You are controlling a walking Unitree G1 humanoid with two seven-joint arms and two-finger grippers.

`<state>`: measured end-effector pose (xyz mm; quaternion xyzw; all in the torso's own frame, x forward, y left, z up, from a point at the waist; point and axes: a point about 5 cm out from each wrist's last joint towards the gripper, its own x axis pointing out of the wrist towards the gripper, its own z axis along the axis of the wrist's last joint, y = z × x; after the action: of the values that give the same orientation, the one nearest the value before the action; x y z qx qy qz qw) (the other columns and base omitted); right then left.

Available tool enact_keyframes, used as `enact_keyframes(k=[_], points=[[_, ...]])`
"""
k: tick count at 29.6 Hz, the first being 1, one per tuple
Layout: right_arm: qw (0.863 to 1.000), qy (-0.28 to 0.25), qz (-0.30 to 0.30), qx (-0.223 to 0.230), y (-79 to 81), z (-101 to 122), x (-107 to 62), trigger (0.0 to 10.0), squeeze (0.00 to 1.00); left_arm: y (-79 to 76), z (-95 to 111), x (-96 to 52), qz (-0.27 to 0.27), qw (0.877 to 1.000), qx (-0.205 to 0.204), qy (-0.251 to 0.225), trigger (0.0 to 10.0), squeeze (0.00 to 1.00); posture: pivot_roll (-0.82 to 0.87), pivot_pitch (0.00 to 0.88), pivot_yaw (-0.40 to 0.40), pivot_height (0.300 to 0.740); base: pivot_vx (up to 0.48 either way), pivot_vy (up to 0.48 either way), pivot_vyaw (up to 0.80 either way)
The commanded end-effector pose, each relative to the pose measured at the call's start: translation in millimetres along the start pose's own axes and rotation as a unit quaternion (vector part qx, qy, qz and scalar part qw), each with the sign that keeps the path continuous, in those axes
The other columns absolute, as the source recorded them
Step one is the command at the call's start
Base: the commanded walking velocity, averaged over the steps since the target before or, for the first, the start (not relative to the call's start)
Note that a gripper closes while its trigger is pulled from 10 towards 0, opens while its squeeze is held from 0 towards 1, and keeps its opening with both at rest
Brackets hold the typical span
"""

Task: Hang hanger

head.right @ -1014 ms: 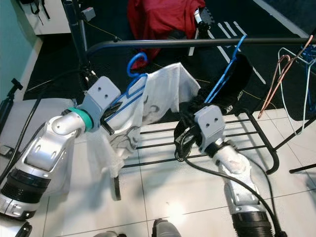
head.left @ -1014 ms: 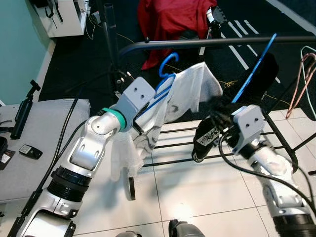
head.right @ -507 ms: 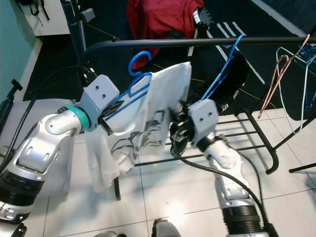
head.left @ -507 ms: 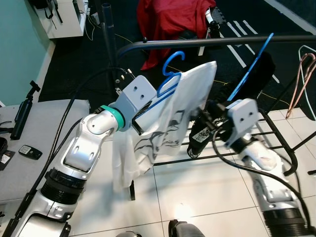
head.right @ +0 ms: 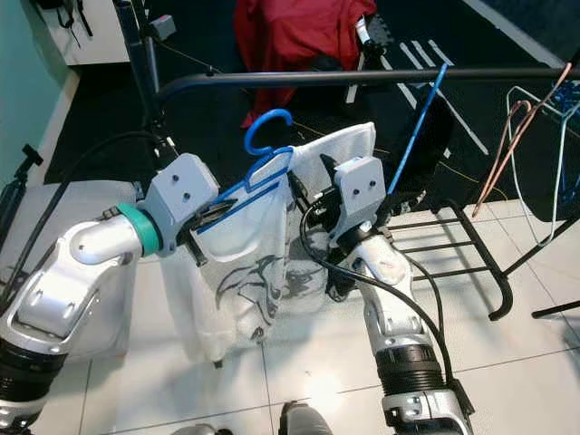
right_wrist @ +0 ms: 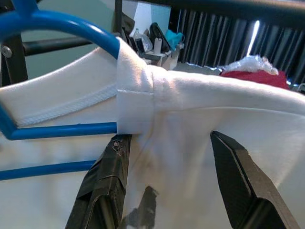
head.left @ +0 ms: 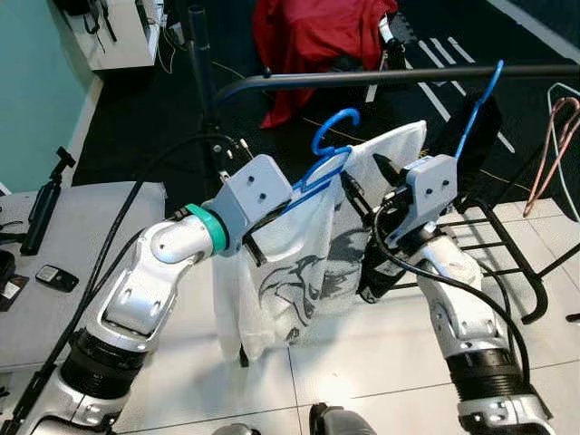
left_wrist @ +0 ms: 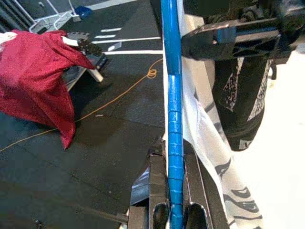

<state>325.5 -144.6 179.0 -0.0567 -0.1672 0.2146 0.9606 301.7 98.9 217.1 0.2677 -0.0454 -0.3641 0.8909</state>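
Note:
A blue hanger (head.left: pixel 330 136) carries a white printed T-shirt (head.left: pixel 299 272). My left gripper (left_wrist: pixel 175 160) is shut on the hanger's lower bar, and holds it tilted just below the black clothes rail (head.left: pixel 381 78). The hook (head.right: pixel 268 128) points up, short of the rail. My right gripper (head.left: pixel 367 179) is open at the shirt's right shoulder. In the right wrist view the white fabric lies between its spread fingers (right_wrist: pixel 102 186). A second blue hanger (head.left: pixel 478 104) with a black garment (head.right: pixel 444 127) hangs on the rail to the right.
Pink and pale hangers (head.left: pixel 555 127) hang at the far right. The rack's black base bars (head.left: pixel 521 263) run over white tiles. A red cloth (head.left: pixel 313 36) lies behind the rail. A grey table (head.left: pixel 54 272) with small items stands at the left.
My left gripper has carried the hanger right and slightly up. My right gripper has swung left and up from the black garment to the shirt's shoulder. The shirt now hangs flatter.

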Motion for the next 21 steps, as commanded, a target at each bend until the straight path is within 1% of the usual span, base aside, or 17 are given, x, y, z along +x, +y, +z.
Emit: enact_keyframes(k=[1, 2, 3, 4, 5, 7, 8, 9, 11, 14, 17, 21], points=[[1.0, 0.0, 0.009, 0.007, 3.9, -1, 3.2, 10.0, 0.0, -5.4, 6, -0.1, -0.015, 1.0, 0.005, -0.017, 10.0, 0.0, -0.08, 0.052, 0.054, 0.74, 0.0, 0.0, 0.0], [1.0, 0.0, 0.009, 0.007, 3.9, -1, 3.2, 10.0, 0.0, -5.4, 6, -0.1, -0.015, 1.0, 0.005, -0.017, 10.0, 0.0, -0.08, 0.052, 0.054, 0.74, 0.0, 0.0, 0.0], [1.0, 0.002, 0.018, 0.014, 7.8, -3, 4.2, 10.0, 0.0, -5.0, 5, 0.2, -0.013, 1.0, 0.004, -0.015, 10.0, 0.0, -0.08, 0.052, 0.054, 0.74, 0.0, 0.0, 0.0], [0.999, 0.008, 0.043, 0.028, 17.1, -4, 4.4, 10.0, 0.0, -3.5, 4, 1.6, -0.006, 1.0, 0.004, -0.011, 10.0, 0.0, -0.08, 0.052, 0.054, 0.74, 0.0, 0.0, 0.0], [0.999, 0.008, 0.043, 0.028, 17.1, -4, 4.4, 10.0, 0.0, -3.5, 4, 1.6, -0.006, 1.0, 0.004, -0.011, 10.0, 0.0, -0.08, 0.052, 0.054, 0.74, 0.0, 0.0, 0.0], [0.995, 0.015, 0.082, 0.049, 30.8, -6, 3.1, 10.0, 0.0, -1.6, 4, 3.3, 0.003, 1.0, 0.003, -0.008, 10.0, 0.0, -0.08, 0.052, 0.055, 0.74, 0.0, 0.0, 0.0], [0.995, 0.015, 0.082, 0.049, 30.8, -6, 3.1, 10.0, 0.0, -1.6, 4, 3.3, 0.003, 1.0, 0.003, -0.008, 10.0, 0.0, -0.08, 0.052, 0.055, 0.74, 0.0, 0.0, 0.0], [0.994, 0.018, 0.096, 0.052, 35.8, -7, 1.6, 10.0, 0.0, -1.1, 4, 4.1, 0.005, 1.0, 0.002, -0.008, 10.0, 0.0, -0.08, 0.053, 0.056, 0.74, 0.0, 0.0, 0.0], [0.993, 0.02, 0.103, 0.053, 38.8, -8, 0.2, 10.0, 0.0, -1.0, 5, 4.5, 0.006, 1.0, 0.001, -0.009, 10.0, 0.0, -0.08, 0.054, 0.057, 0.74, 0.0, 0.0, 0.0], [0.994, 0.027, 0.097, 0.05, 39.6, -12, -2.8, 10.0, 0.0, -1.2, 6, 5.1, 0.005, 1.0, 0.001, -0.012, 10.0, 0.0, -0.08, 0.056, 0.058, 0.74, 0.0, 0.0, 0.0], [0.995, 0.029, 0.08, 0.043, 36.0, -15, -3.1, 10.0, 0.0, -1.3, 7, 4.8, 0.003, 1.0, 0.001, -0.013, 10.0, 0.0, -0.08, 0.056, 0.058, 0.74, 0.0, 0.0, 0.0], [0.999, 0.024, 0.029, 0.016, 20.6, -15, -0.5, 10.0, 0.0, -1.5, 7, 4.0, 0.002, 1.0, 0.0, -0.013, 10.0, 0.0, -0.08, 0.057, 0.058, 0.74, 0.0, 0.0, 0.0]])
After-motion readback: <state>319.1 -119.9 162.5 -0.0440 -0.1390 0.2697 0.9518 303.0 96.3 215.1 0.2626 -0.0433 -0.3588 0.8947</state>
